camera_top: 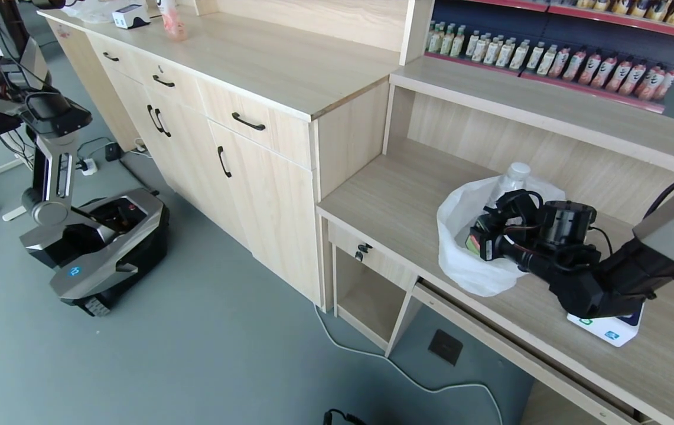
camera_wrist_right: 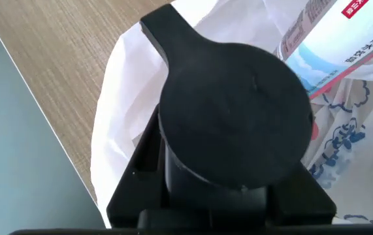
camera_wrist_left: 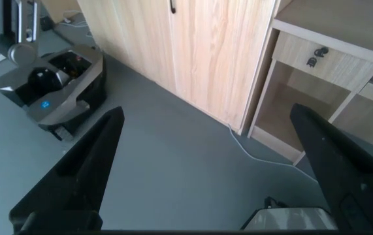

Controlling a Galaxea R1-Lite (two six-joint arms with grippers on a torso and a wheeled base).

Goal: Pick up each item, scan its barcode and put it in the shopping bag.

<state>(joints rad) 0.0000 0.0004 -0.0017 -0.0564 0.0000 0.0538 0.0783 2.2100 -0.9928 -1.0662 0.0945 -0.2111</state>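
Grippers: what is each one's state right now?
Left gripper: open, empty.
Right gripper: at the bag; partly closed, holding something.

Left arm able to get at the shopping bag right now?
Probably not directly. The left gripper hangs open over the floor beside the cabinet, away from the counter, and the right gripper crowds the shopping bag at its mouth.

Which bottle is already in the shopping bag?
The white-capped clear bottle poking up out of the white shopping bag on the low desk, beside the right gripper. The others stand in shelf rows behind, plus one on the tall counter.
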